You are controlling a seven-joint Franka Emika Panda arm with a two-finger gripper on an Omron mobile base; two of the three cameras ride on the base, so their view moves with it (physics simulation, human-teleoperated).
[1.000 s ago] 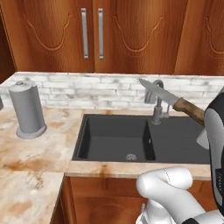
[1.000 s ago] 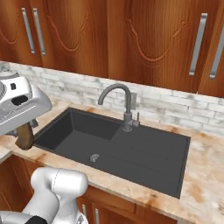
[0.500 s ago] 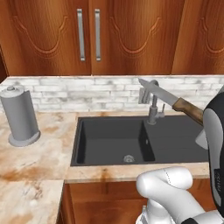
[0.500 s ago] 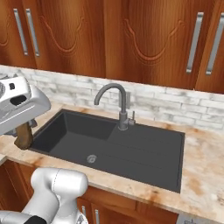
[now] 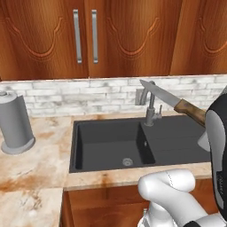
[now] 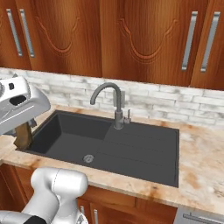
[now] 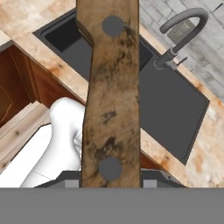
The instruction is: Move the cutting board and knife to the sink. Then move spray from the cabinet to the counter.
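Sink basin (image 5: 111, 146), centre of the left base view: open from above, its floor bare around the drain (image 5: 127, 162); faucet (image 5: 150, 106) rises at the rear rim, its arch overhanging the basin's back edge; knife (image 5: 170, 101) juts across the upper right, its blade crossing the faucet; paper towel roll (image 5: 15, 124) stands at far left, well apart from the basin; counter (image 5: 40, 166) between them lies flat and bare.

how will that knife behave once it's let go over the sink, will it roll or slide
The knife looks stiff and thin, so it probably lands flat rather than rolling. Its long blade sticks well beyond the held wooden handle, so it may tip blade-first. On the smooth dark sink floor it could slide a little.
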